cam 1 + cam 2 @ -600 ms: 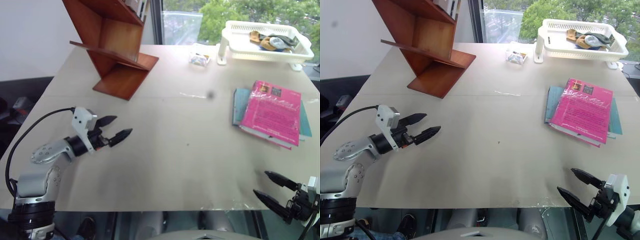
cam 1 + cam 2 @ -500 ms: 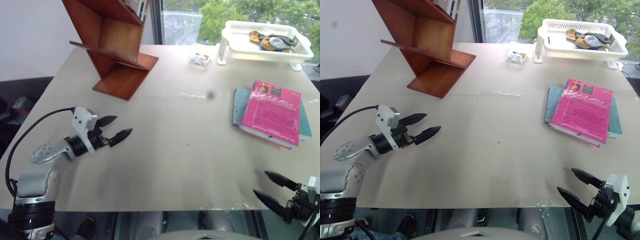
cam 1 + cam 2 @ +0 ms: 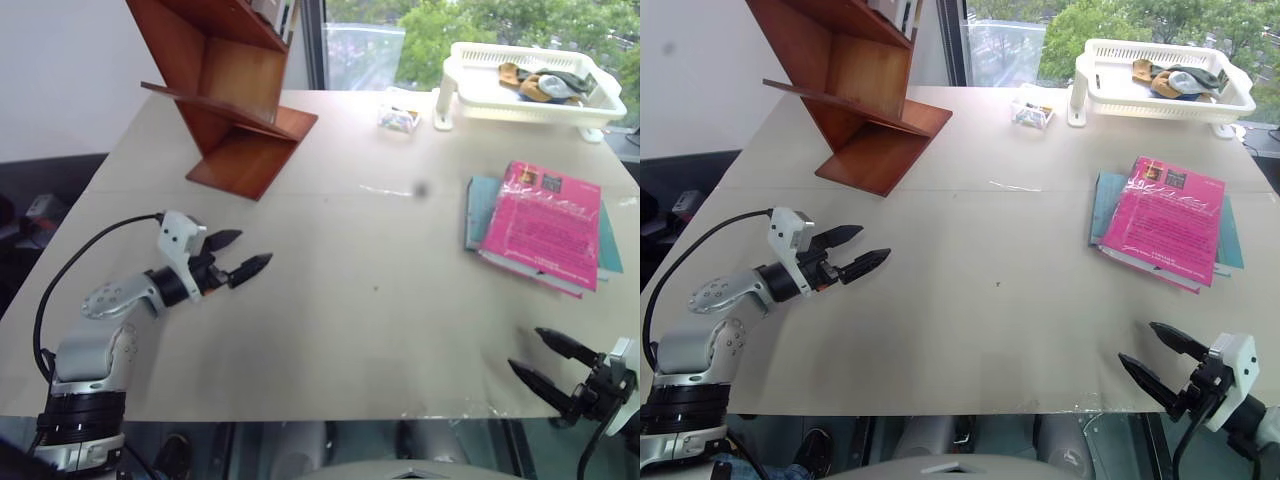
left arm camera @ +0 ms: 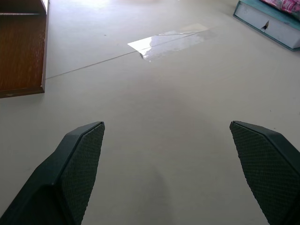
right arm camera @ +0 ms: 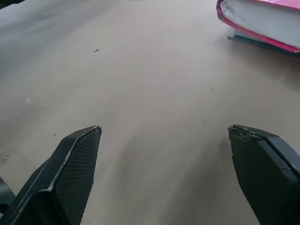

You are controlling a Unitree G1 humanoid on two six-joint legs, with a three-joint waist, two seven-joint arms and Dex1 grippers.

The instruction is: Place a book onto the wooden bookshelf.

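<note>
The pink book (image 3: 545, 222) lies flat on a thinner teal book (image 3: 480, 205) at the table's right side; its white page edges (image 5: 262, 21) show in the right wrist view. The reddish-brown wooden bookshelf (image 3: 225, 90) stands at the far left corner, its base board (image 4: 21, 61) showing in the left wrist view. My left gripper (image 3: 238, 254) is open over the table's left part, well short of the shelf, with nothing between its fingers. My right gripper (image 3: 548, 360) is open at the table's near right edge, some way in front of the book.
A white plastic basket tray (image 3: 470, 85) with cloth items stands at the far right. A small clear packet (image 3: 398, 118) lies beside it. A strip of clear tape (image 4: 168, 38) lies on the seam across the table (image 3: 370, 300).
My left gripper has moved a little to the right and away from me over the table. My right gripper has shifted slightly right and away from the near edge. The book and shelf are unmoved.
</note>
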